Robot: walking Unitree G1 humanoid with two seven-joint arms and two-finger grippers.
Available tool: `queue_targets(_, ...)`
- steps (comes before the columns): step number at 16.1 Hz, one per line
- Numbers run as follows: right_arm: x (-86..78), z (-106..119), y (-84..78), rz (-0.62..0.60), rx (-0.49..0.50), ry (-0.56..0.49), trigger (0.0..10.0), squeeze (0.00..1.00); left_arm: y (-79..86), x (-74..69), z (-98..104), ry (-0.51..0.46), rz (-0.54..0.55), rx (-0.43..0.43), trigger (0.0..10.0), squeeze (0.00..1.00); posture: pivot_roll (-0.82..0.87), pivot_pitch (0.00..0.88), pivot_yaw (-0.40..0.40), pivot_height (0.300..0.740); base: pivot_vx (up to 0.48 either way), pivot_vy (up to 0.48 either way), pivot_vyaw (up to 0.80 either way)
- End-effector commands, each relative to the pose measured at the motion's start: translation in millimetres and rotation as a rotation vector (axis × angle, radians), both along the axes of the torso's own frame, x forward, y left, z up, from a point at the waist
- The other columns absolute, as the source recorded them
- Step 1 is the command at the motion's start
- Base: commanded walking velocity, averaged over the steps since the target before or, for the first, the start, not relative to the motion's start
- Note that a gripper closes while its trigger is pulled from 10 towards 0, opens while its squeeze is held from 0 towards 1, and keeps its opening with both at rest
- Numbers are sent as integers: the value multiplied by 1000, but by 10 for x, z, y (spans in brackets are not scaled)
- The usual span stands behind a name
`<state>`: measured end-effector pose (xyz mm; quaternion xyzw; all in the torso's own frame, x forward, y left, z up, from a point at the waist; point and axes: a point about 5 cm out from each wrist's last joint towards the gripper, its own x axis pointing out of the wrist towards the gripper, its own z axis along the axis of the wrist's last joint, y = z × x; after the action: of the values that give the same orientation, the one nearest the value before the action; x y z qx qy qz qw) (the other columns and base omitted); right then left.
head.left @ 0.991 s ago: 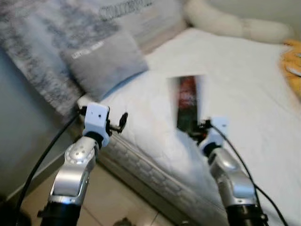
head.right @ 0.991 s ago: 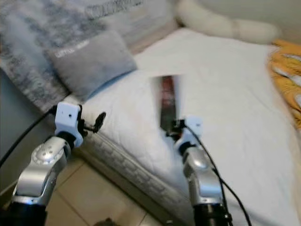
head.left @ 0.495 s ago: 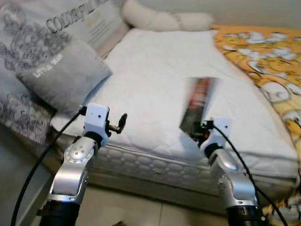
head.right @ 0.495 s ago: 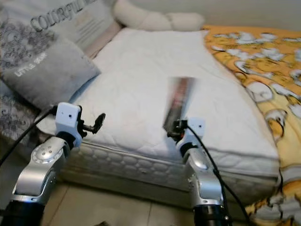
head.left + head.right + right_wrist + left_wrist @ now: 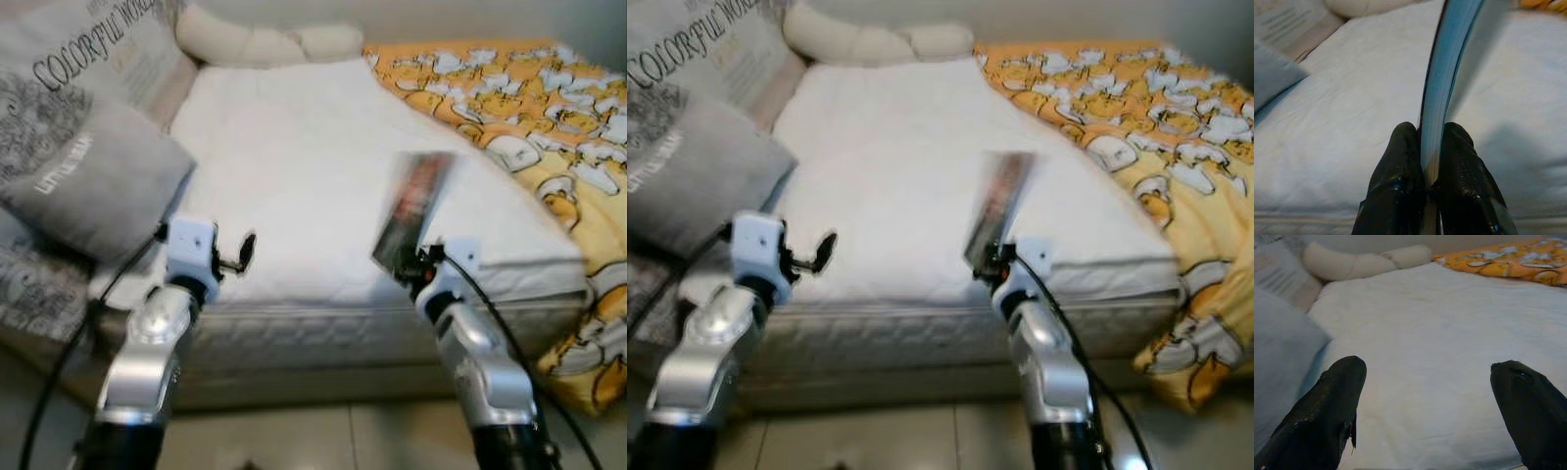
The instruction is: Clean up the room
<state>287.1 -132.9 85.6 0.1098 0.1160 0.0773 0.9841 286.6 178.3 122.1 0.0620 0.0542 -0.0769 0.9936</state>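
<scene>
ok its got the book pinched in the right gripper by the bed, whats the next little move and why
Probably carry the book on, away from the bed, toward wherever books belong. The right gripper is shut on its lower edge and holds it upright above the white mattress, so the grasp looks done. The left gripper hangs open, holding nothing. No shelf or table is in sight, so it may need to turn first.

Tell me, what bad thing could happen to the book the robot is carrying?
The right pincer pinches the book only at its bottom edge, so it may tip or slip out as the robot walks. The book sticks up high and its pages could flop open or bend. The bed edge is close ahead, so the arms might bump it.
</scene>
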Motion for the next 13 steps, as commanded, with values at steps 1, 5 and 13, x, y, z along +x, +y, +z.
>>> queue_targets(1,30,130,121,70,32,-52,10000,0,40,0,13,2,19,7,10000,0,-40,0,29,740,0,0,0)
queue_targets(5,23,141,187,130,20,-58,10000,0,42,-6,43,-31,4,7,10000,0,-36,0,19,740,70,0,0)
queue_targets(13,68,144,309,195,25,-56,10000,0,82,-20,54,-34,0,7,10000,0,-25,0,13,740,448,0,400)
